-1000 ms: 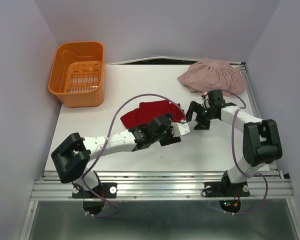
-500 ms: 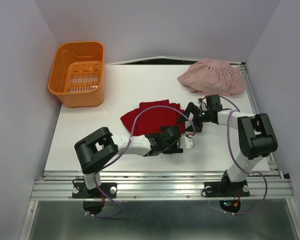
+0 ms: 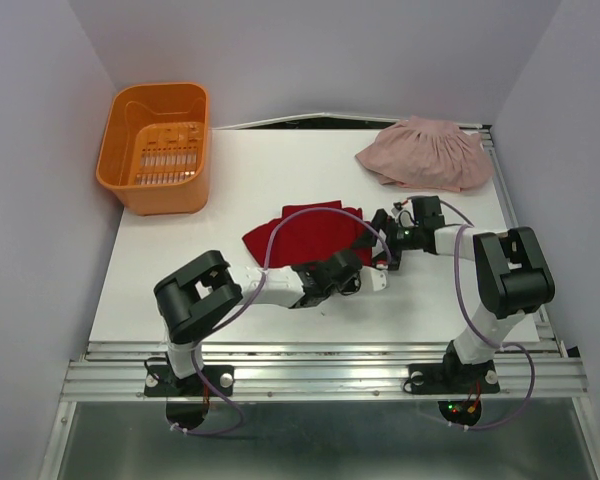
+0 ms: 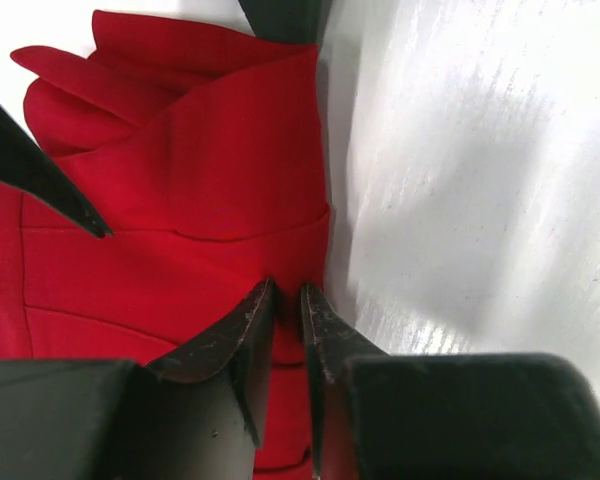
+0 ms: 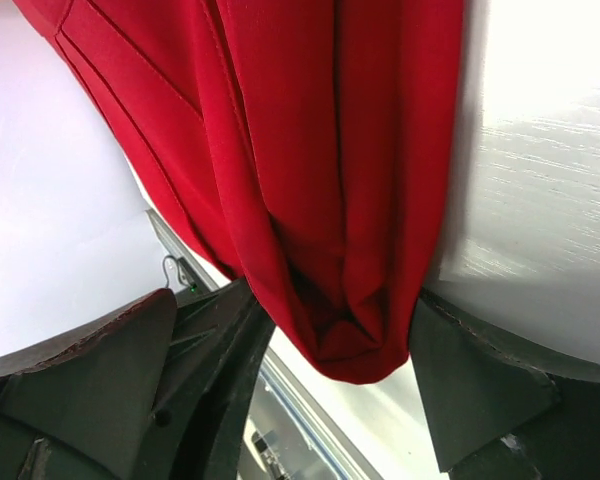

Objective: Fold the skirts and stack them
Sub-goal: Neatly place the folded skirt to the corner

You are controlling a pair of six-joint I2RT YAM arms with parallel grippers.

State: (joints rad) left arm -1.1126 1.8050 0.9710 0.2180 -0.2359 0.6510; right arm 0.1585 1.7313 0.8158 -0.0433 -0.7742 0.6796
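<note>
The deep red skirt (image 3: 305, 232) lies flat mid-table. In the left wrist view, its hem (image 4: 200, 190) runs between my left gripper (image 4: 288, 300), whose jaws are pinched nearly together on the cloth at its right edge. In the top view, that left gripper (image 3: 356, 268) sits at the skirt's near right corner. My right gripper (image 3: 376, 234) stands open at the skirt's right end. A folded red corner (image 5: 350, 300) hangs between its wide-spread fingers (image 5: 100, 380). The pale pink skirt (image 3: 425, 152) lies bunched at the far right of the table.
An orange plastic basket (image 3: 158, 140) stands at the far left corner. The white table (image 3: 180, 270) ends at a metal rail (image 3: 320, 375) along the near edge. Grey walls close in on the left, back and right.
My left gripper has drawn in to the red skirt's near right corner and closed on it. The right gripper has moved left to the skirt's right end, still open.
</note>
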